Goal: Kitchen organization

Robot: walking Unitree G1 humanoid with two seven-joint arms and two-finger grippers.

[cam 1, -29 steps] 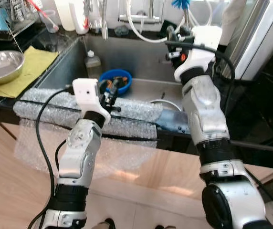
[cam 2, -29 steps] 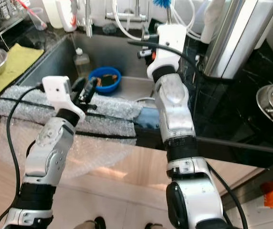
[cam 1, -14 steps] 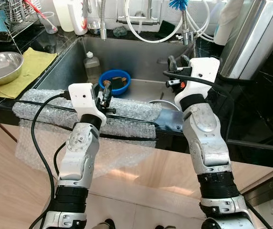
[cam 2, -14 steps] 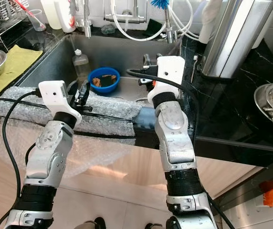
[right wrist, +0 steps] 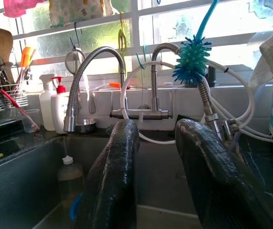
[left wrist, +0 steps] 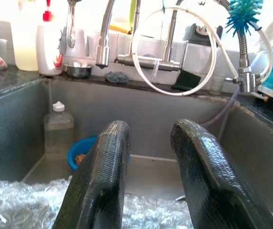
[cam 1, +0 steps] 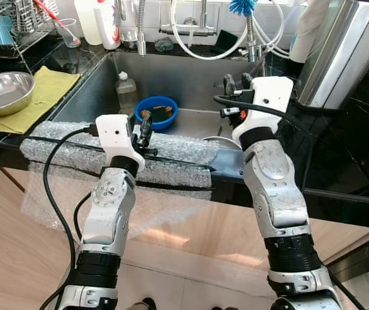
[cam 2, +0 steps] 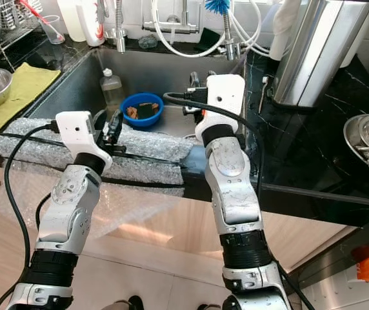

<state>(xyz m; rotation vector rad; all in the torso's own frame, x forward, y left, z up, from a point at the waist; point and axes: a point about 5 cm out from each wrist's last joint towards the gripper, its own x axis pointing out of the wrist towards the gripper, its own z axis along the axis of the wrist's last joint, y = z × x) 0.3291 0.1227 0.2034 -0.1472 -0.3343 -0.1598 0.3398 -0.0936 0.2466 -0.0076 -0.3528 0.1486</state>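
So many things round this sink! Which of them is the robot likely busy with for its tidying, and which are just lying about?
Probably part of the job:
- blue bowl in the sink
- clear bottle beside it
- left gripper and right gripper, both open and empty, over the sink

Just lying about:
- bubble wrap on the counter edge
- steel bowl on the yellow cloth
- brush by the tap

Steel bowl (cam 1: 0,90), frame-cut
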